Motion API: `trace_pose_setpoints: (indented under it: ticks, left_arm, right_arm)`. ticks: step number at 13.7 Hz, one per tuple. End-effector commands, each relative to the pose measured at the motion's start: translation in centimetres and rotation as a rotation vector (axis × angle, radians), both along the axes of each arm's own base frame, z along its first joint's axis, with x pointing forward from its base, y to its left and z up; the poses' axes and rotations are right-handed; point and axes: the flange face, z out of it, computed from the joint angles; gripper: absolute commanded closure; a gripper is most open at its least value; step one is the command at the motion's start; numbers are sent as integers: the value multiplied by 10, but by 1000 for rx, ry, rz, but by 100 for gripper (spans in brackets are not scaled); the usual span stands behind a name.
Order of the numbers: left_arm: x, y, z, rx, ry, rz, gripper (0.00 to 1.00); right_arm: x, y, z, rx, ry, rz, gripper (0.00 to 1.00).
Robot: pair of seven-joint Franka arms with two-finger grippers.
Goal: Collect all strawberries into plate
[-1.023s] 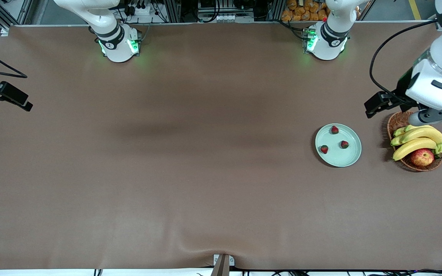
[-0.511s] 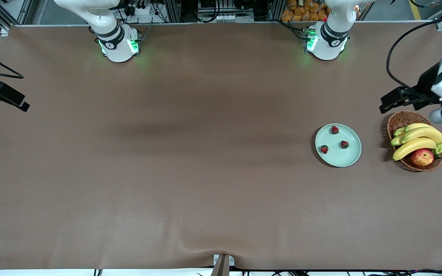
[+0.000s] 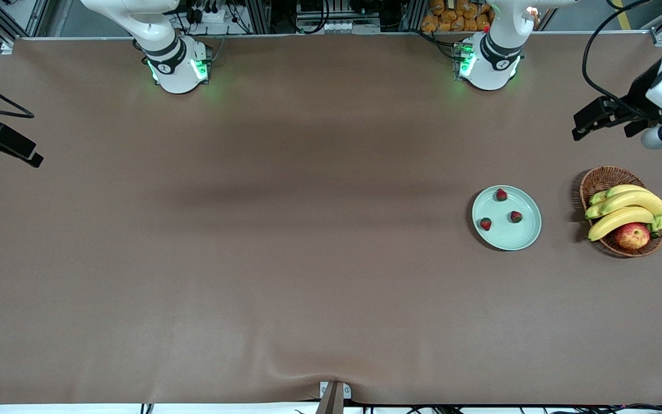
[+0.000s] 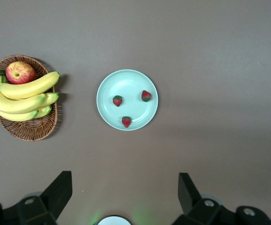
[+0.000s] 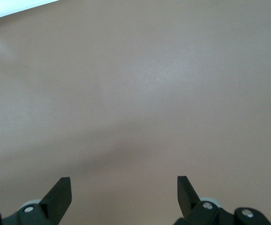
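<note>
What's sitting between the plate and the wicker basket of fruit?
Nothing: bare table between the plate and the wicker basket, as the front view shows.

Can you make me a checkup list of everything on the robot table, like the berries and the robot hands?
Surface: brown table cover, with a small wrinkle at the edge nearest the front camera.
Job's things: three strawberries lie apart from each other on the plate; none seen off it.
Clutter: wicker basket beside the plate, toward the left arm's end, holding bananas and an apple.
Grippers: left gripper open and empty, up in the air at the left arm's end of the table. Right gripper open and empty, over bare table at the right arm's end.
Cables: black cable looping to the left arm's wrist.
Surroundings: metal framing and equipment along the arms' bases.
</note>
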Motion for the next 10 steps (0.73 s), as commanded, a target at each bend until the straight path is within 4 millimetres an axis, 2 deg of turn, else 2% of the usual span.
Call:
trace_pose_setpoints:
  ticks: [1, 2, 4, 10]
  left_arm:
    - [-25, -1, 1, -8, -1, -28, 0]
    - [-33, -6, 6, -4, -7, -38, 0]
    - [-48, 0, 7, -2, -12, -27, 0]
    - [-42, 4, 15, 25, -27, -11, 0]
  right_arm:
    - [3, 0, 3, 13, 1, 7, 0]
    - [3, 0, 3, 12, 1, 10, 0]
    - [3, 0, 3, 12, 1, 8, 0]
    - [3, 0, 3, 12, -1, 8, 0]
